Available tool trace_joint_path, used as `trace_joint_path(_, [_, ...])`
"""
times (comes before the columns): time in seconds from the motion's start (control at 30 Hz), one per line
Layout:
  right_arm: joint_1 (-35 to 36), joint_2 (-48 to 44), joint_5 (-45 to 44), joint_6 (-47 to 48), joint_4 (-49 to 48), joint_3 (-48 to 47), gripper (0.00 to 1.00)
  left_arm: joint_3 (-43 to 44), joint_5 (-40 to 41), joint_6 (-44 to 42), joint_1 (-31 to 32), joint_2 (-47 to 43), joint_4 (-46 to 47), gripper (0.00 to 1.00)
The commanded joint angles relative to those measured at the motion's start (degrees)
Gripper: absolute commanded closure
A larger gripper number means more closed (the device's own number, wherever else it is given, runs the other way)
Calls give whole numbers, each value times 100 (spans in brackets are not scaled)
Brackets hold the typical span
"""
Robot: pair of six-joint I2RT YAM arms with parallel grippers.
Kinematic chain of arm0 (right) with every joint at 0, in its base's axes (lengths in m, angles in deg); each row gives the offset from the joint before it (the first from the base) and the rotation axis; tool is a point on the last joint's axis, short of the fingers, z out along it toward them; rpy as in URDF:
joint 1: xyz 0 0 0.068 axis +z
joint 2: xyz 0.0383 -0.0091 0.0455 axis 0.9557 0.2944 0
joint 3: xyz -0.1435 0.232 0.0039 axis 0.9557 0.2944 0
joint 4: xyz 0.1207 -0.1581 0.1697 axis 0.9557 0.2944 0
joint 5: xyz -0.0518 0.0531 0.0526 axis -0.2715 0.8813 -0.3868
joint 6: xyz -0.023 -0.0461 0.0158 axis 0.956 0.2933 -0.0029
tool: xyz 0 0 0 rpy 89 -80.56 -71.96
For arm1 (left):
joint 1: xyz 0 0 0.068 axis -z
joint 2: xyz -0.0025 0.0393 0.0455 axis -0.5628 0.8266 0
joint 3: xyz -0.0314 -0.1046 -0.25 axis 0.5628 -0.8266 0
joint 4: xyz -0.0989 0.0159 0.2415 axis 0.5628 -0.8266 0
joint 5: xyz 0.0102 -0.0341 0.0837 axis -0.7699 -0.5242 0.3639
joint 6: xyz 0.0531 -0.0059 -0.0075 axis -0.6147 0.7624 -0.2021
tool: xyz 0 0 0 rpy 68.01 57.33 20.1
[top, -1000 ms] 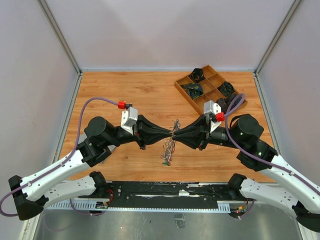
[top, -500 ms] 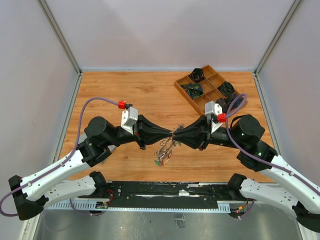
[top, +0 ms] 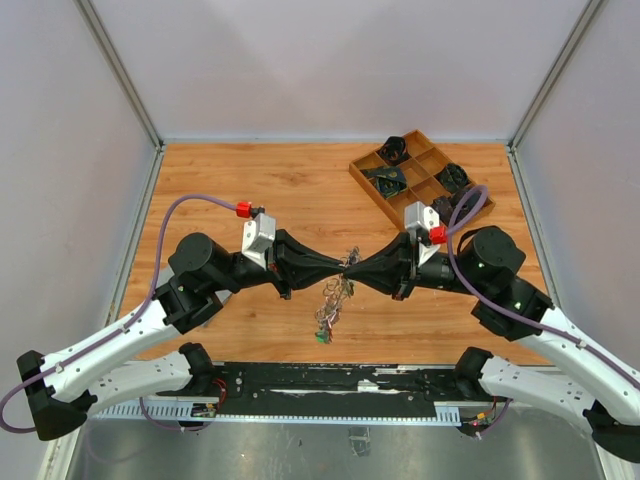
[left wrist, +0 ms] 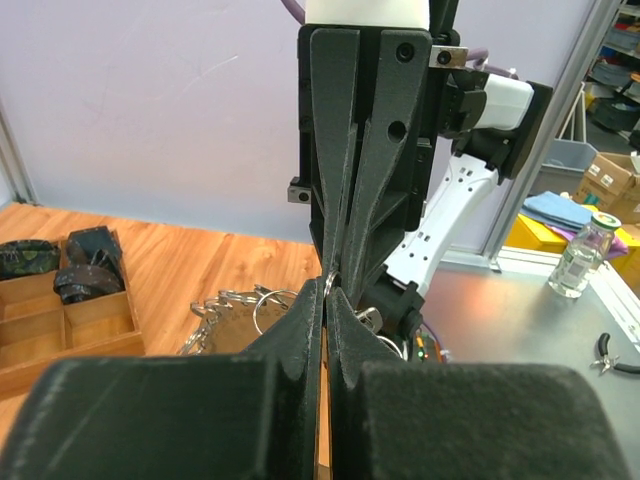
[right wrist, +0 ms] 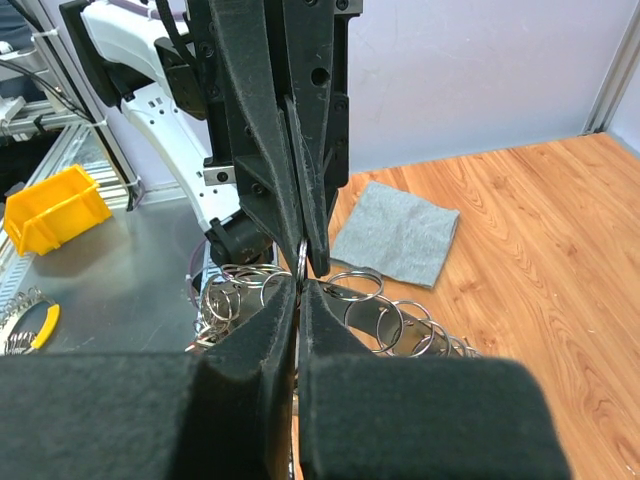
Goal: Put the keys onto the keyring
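The left gripper (top: 341, 265) and right gripper (top: 355, 268) both clamp the keyring (top: 333, 298); thin wire may slip if either twists

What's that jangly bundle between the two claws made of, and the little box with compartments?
The keyring looks like polished metal: thin silvery loops that glint. The compartment tray looks like light matte wood, judging by its tan colour and faint grain; veneer is possible.

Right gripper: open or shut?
Shut. In the wrist view, the right gripper has its fingers meeting without a gap, pinching the keyring wire at their tips.
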Motion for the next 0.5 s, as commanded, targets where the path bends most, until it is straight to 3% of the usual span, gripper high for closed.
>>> trace_joint_path(0.0, [68,116,154,451,527,-489,99,72,-140,43,36,-33,411,97])
trace_joint_path(0.17, [69,459,192,1409,2311,-1529,99,143,-337,-44,36,-31,238,80])
trace_joint_path(0.47, [71,1368,172,2693,4908,-3257,99,526,-455,-530,36,74,-550,73])
